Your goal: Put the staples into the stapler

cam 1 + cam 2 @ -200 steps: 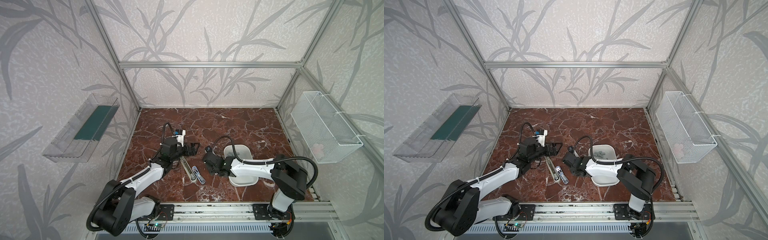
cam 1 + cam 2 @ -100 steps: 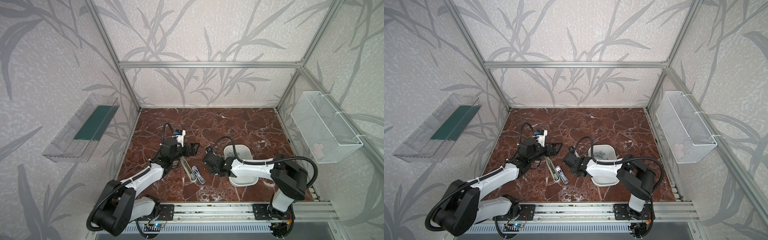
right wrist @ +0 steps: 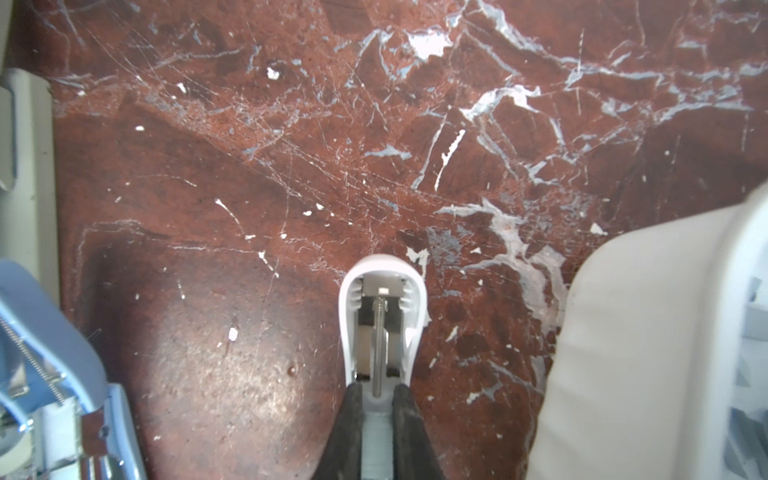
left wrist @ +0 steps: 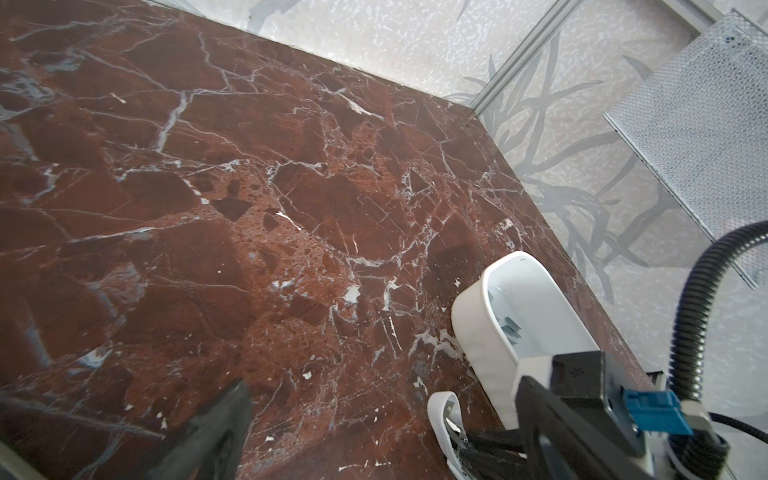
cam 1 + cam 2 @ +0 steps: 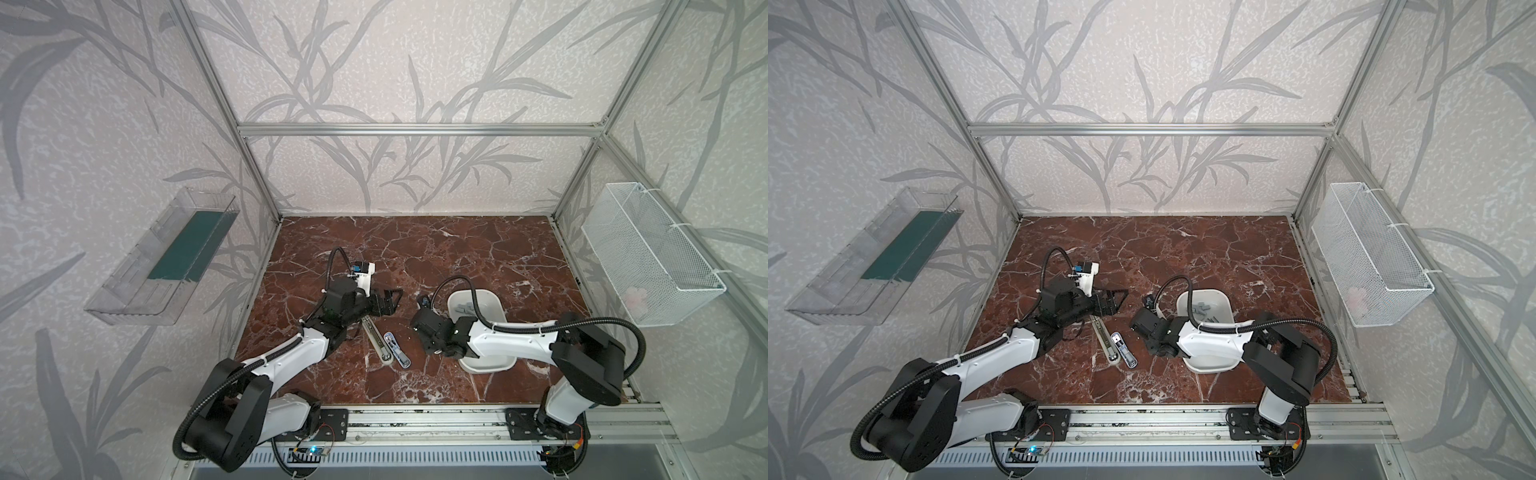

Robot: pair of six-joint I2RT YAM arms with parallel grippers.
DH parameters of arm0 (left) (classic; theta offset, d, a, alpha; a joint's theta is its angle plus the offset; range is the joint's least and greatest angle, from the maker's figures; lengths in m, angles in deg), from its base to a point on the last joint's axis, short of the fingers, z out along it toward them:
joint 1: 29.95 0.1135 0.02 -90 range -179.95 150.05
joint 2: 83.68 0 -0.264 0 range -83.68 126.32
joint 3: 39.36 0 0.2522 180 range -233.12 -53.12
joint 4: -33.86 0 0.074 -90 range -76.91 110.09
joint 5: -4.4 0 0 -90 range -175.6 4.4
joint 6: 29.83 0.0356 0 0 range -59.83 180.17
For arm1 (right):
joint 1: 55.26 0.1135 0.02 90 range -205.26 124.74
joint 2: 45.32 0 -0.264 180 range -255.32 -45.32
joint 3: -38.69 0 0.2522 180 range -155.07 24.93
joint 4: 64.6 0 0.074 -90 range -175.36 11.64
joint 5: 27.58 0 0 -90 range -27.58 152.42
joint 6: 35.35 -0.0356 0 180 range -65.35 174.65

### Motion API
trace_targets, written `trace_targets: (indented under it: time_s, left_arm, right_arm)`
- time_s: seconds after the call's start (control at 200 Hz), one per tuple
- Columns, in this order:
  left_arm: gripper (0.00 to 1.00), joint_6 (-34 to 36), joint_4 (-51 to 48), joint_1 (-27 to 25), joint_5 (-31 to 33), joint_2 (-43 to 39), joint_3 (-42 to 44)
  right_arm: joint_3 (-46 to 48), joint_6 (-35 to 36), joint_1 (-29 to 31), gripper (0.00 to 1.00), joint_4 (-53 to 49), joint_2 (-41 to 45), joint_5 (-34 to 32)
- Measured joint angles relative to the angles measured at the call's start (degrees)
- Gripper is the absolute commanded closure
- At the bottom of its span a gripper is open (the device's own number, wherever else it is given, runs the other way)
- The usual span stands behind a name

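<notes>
Right wrist view: the right hand [image 3: 376,390] is closed on a white plastic stapler shell [image 3: 382,299]. In a top view, flat grey metal staples [image 5: 466,308] lie in a white oval bowl [image 5: 486,366] beside that hand; the left hand [image 5: 388,300] is wide open and empty.

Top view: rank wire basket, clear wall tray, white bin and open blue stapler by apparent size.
Wire basket and clear wall tray: about alike, unranked.
Then white bin, partly hidden.
Smallest: open blue stapler.
</notes>
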Motion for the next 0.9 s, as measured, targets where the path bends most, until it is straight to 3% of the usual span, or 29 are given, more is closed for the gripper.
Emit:
trace_targets:
  time_s: [0.305,0.59,0.9]
  left_arm:
    - [0.03,1.6,2.2,-1.8,-3.5,3.8,-0.1]
    - [0.09,0.9,5.8,-3.7,-7.3,12.7,-1.6]
    - [0.10,-2.7,12.3,-4.0,-11.9,20.8,-2.4]
  right_arm:
    - [0.7,-0.6,0.0,0.72,-0.5,1.9,0.0]
    - [1.0,-0.4,0.1,0.72,-0.6,7.0,-1.5]
    - [-0.8,-0.2,-0.4,0.74,-1.6,3.6,-2.7]
